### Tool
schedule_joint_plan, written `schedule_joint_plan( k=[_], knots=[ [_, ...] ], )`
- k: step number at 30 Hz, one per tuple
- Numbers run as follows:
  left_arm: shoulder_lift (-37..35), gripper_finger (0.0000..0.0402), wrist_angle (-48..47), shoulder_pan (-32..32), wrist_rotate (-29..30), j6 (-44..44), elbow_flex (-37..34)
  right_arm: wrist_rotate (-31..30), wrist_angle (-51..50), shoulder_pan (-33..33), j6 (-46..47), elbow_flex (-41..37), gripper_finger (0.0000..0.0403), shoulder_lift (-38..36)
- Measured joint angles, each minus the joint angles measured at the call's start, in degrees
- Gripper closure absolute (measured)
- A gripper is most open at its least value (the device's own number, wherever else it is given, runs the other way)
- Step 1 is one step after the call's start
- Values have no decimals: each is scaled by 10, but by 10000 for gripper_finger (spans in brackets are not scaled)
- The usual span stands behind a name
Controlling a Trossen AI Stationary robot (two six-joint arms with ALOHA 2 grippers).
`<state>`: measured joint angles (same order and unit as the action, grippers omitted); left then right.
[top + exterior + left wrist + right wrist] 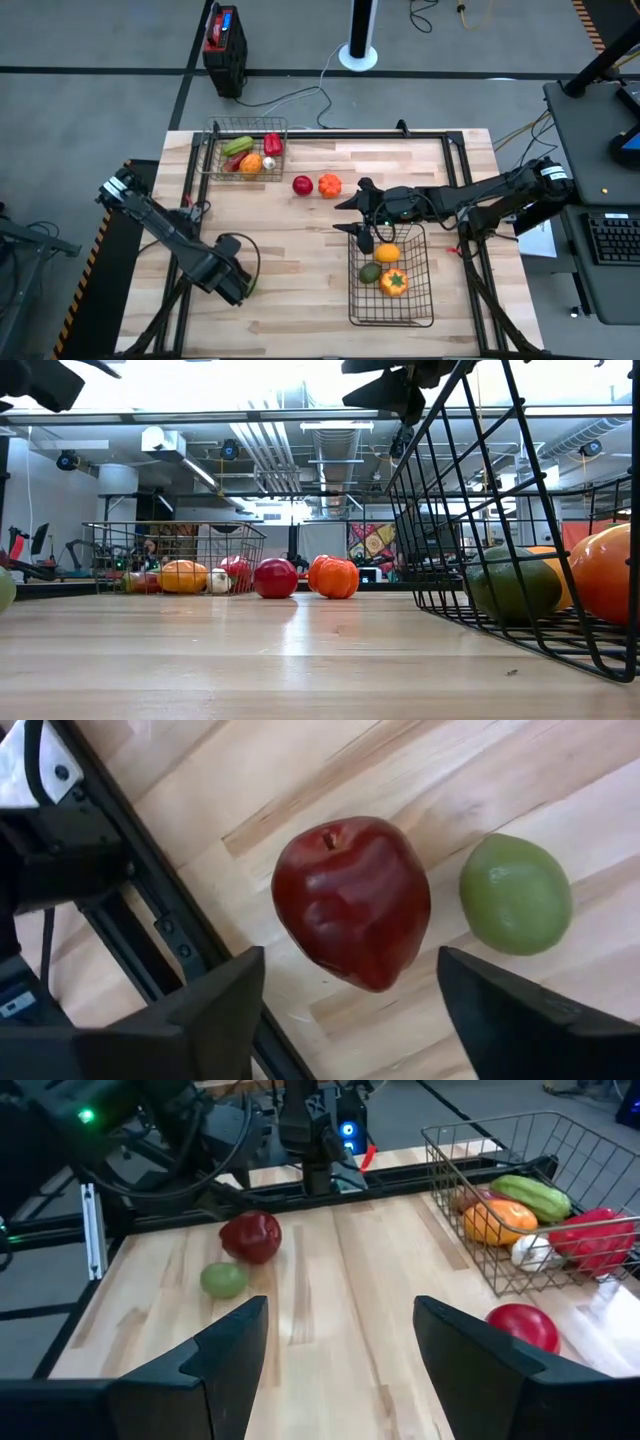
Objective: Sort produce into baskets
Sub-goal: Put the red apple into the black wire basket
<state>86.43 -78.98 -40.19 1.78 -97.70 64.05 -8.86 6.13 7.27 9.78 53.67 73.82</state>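
Left gripper (345, 1010) stands with its two dark fingers spread wide above a dark red toy apple (352, 900), which lies on the pale wooden table (290, 290) clear of both fingers; a round green lime (515, 894) lies just beside the apple. From overhead, both pieces are hidden under this arm at the table's front left.

Right gripper (340, 1345) hovers over the far end of the larger black wire-mesh basket (391, 312), fingers parted and empty. That basket holds an orange piece (387, 253), a green fruit (370, 272) and an orange pepper (394, 283).

Between the baskets, a red round fruit (302, 185) and an orange ribbed piece (329, 185) lie side by side. The smaller black wire basket (216, 140) at the back left holds green, orange, red and small white pieces, overlapped and hard to separate.
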Motion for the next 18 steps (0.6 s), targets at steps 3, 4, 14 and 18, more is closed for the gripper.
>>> schedule_joint_plan(
  k=[3,4,14,18],
  knots=[
    [3,95,1,-7,-2,-27,0,1,0,0,-1,0,158,0],
    [3,87,1,-9,-10,-34,0,1,0,0,-4,0,157,0],
    [4,42,11,-13,-24,-50,0,1,0,0,-16,0,161,0],
    [5,43,18,-14,-23,-53,0,1,0,0,-15,-1,157,0]
  ],
)
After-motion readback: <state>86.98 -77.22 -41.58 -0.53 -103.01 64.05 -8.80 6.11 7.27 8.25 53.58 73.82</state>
